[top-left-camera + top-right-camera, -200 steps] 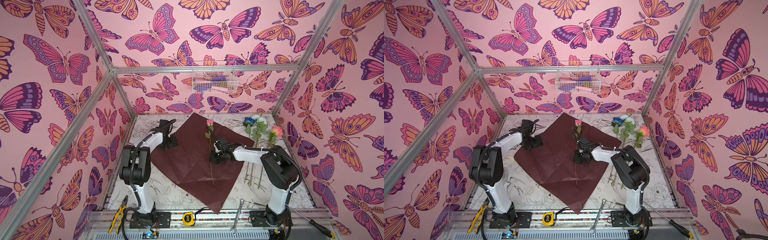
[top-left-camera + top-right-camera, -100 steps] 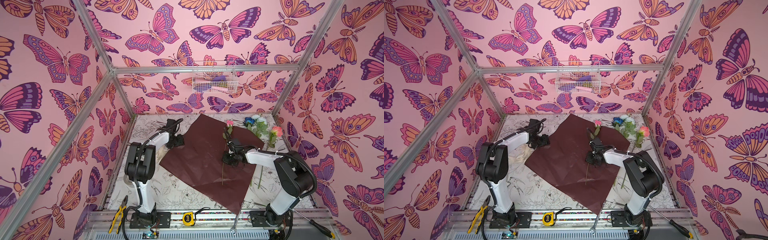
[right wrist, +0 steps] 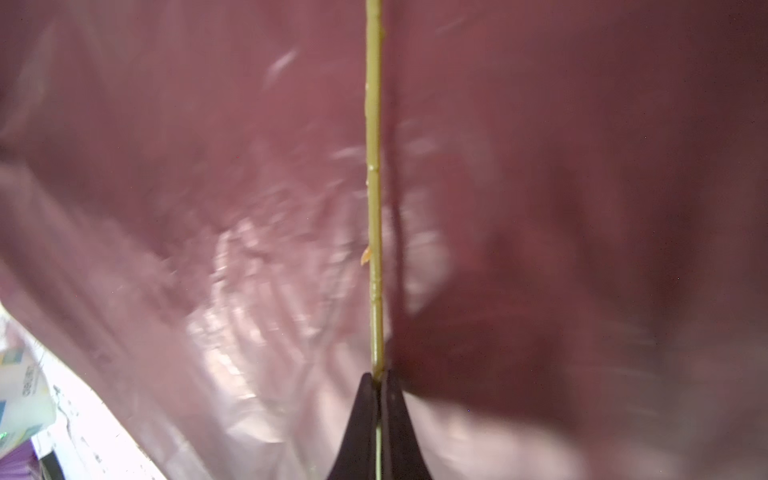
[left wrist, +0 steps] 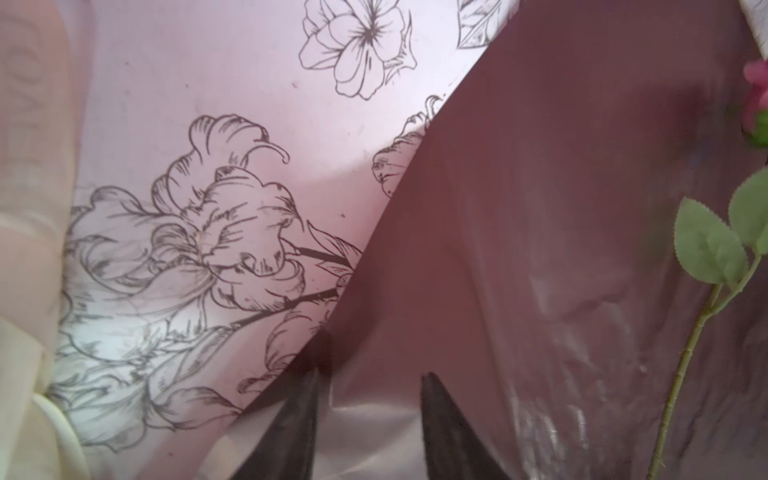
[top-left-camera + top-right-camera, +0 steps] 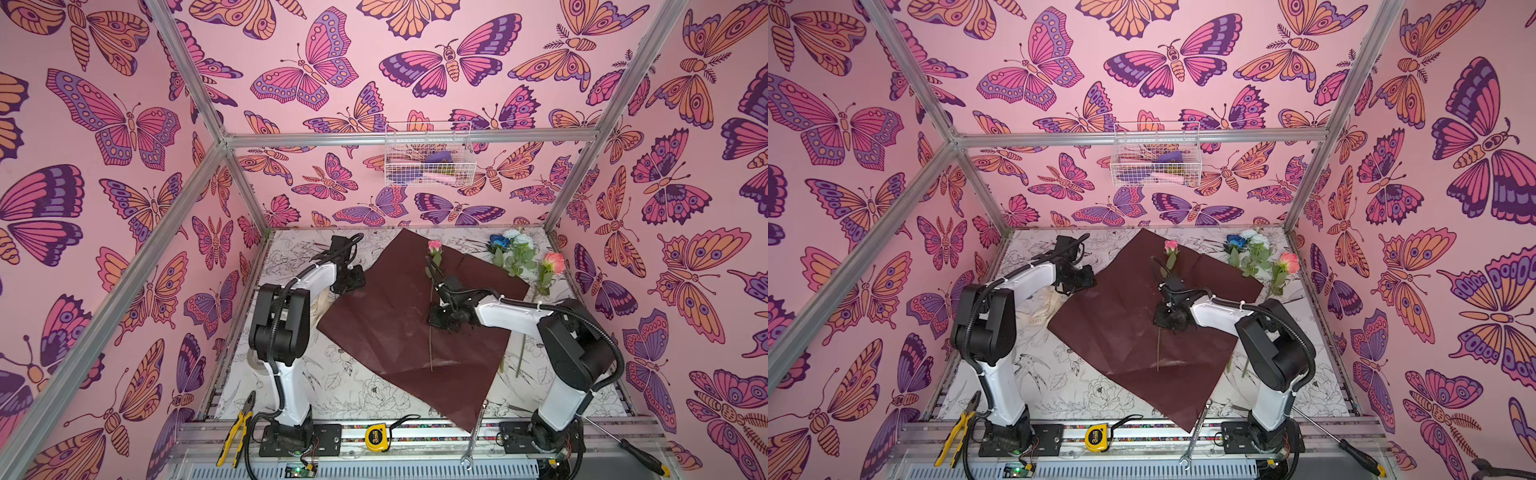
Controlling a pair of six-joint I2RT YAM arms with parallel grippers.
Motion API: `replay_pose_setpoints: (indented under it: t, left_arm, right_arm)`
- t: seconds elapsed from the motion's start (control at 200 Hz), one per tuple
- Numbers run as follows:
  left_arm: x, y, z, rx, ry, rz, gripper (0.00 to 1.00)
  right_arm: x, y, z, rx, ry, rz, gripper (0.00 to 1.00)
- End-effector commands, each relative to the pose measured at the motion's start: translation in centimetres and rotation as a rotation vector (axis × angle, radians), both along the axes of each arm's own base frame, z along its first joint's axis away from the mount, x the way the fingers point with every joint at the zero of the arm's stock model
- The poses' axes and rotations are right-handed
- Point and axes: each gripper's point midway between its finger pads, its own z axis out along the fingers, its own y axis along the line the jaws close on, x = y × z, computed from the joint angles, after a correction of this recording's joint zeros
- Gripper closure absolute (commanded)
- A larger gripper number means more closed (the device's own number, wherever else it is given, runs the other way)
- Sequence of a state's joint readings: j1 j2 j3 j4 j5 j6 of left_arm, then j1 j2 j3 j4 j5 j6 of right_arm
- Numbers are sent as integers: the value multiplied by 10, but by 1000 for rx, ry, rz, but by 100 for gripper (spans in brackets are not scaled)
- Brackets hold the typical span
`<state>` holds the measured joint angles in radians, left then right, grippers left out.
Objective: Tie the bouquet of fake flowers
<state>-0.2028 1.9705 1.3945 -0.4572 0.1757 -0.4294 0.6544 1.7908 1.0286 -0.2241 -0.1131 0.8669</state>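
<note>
The dark red wrapping paper [image 5: 399,332] [image 5: 1121,332] lies spread on the printed table. A pink rose [image 5: 434,246] [image 5: 1170,247] lies along its middle. My right gripper [image 5: 441,320] [image 5: 1167,318] [image 3: 378,376] is shut on the rose's green stem [image 3: 374,166], low over the paper. My left gripper [image 5: 353,282] [image 5: 1081,280] [image 4: 370,382] stands at the paper's far left edge [image 4: 540,208], jaws apart with that edge between them. Blue and white flowers [image 5: 505,242] [image 5: 1246,239] and a peach rose [image 5: 554,262] [image 5: 1288,262] lie off the paper at the back right.
A cream ribbon [image 5: 1044,309] [image 4: 25,374] lies beside the left arm. A wire basket [image 5: 428,162] hangs on the back wall. Pliers [image 5: 232,432], a tape measure [image 5: 377,437], a wrench [image 5: 473,440] and a screwdriver [image 5: 636,449] lie along the front rail.
The paper has slid to the right and turned. The rose in my right gripper swung right, then partly back. My left gripper followed the paper's edge and its jaws have narrowed.
</note>
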Motion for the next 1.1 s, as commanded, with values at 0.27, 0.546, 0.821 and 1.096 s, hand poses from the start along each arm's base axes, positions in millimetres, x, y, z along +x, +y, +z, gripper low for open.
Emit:
replay_pose_setpoints:
  t: [0.27,0.546,0.821,1.096]
  left_arm:
    - [32,-1,-47,-14,66,36,77]
    - [60,28,-36,-12,12,100,78]
    - [66,21,7,-77,-64,63,73]
    - [44,24,79,-101,-202,70,41]
  right_arm:
    - [-12,30,-12,59,33,-29,100]
    - [-12,70,-14,125,51,38,100]
    - [10,61,41,8,-78,116,100]
    - [36,49,68,-2,-123,132,100]
